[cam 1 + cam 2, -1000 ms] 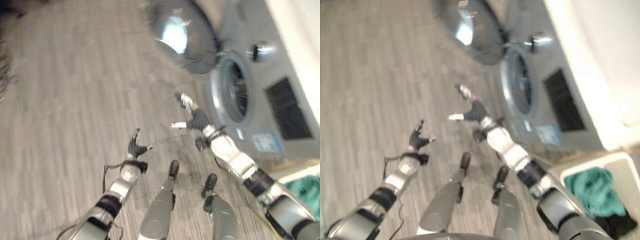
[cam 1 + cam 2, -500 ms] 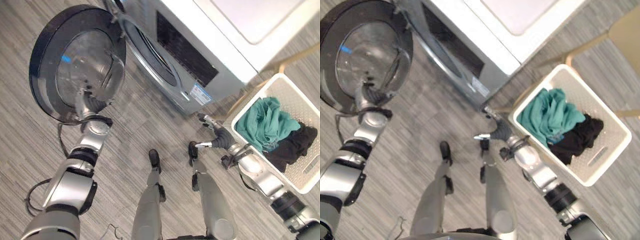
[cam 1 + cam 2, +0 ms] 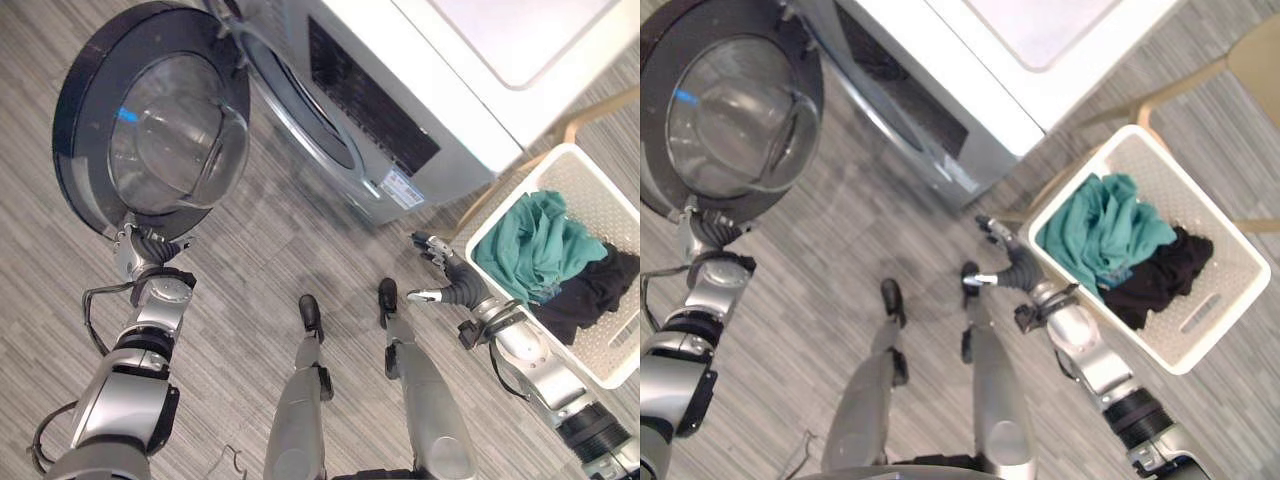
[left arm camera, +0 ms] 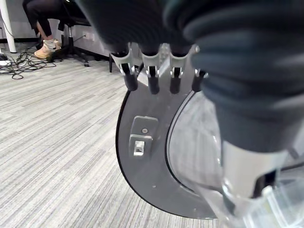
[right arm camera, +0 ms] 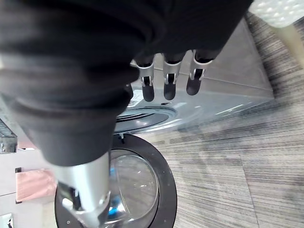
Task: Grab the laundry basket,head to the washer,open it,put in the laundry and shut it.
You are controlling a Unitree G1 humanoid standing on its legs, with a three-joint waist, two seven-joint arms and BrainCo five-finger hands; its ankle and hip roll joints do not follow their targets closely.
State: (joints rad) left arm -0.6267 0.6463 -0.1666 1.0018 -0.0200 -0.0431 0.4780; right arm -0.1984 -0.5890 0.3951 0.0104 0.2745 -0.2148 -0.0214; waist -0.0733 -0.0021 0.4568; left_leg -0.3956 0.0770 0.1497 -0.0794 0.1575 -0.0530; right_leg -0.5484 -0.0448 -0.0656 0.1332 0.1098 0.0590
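The washer (image 3: pixel 455 95) stands at the top with its round glass door (image 3: pixel 150 120) swung wide open to the left and the drum opening (image 3: pixel 300 100) exposed. The white laundry basket (image 3: pixel 1238 268) sits on a tan chair at the right, holding a teal cloth (image 3: pixel 1105 235) and a black cloth (image 3: pixel 1160 275). My left hand (image 3: pixel 140 245) hangs open just below the door's lower rim, holding nothing; its fingers (image 4: pixel 149 78) point at the door (image 4: pixel 152 161). My right hand (image 3: pixel 450 285) is open beside the basket's near left wall, a little apart from it.
A tan wooden chair (image 3: pixel 1255 60) stands under the basket at the far right. Grey striped floor (image 3: pixel 250 250) lies between the door and the basket. A person sits on an office chair (image 4: pixel 45 19) farther off, past the door.
The camera swung round a second ago. Since half a second ago my left hand has dropped from the door's face to below its rim, and my right hand has drifted slightly towards the basket.
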